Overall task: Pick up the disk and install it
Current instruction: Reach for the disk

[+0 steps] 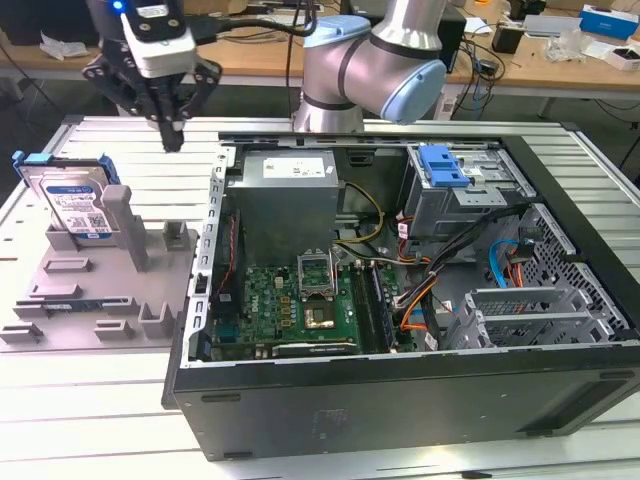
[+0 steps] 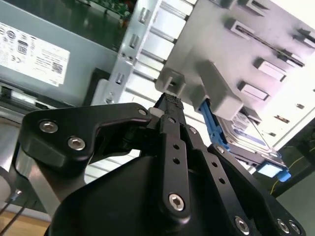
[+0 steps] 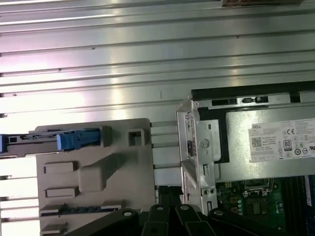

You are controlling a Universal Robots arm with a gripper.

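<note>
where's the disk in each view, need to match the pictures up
Exterior view: the disk stands on edge in the grey fixture, at the exterior view's left, outside the computer case.
Second wrist view: the disk sits behind the grey fixture, its blue rail showing.
First wrist view: the disk is seen edge-on along the grey fixture.
Shared landmark: the grey fixture.

Open space above the disk (image 1: pixel 70 200); a grey post (image 1: pixel 118 215) flanks it.

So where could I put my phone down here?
The bare slatted table beside the grey fixture, at the exterior view's lower left, is free. The computer case is crowded with boards and cables, and the disk occupies the fixture.
</note>
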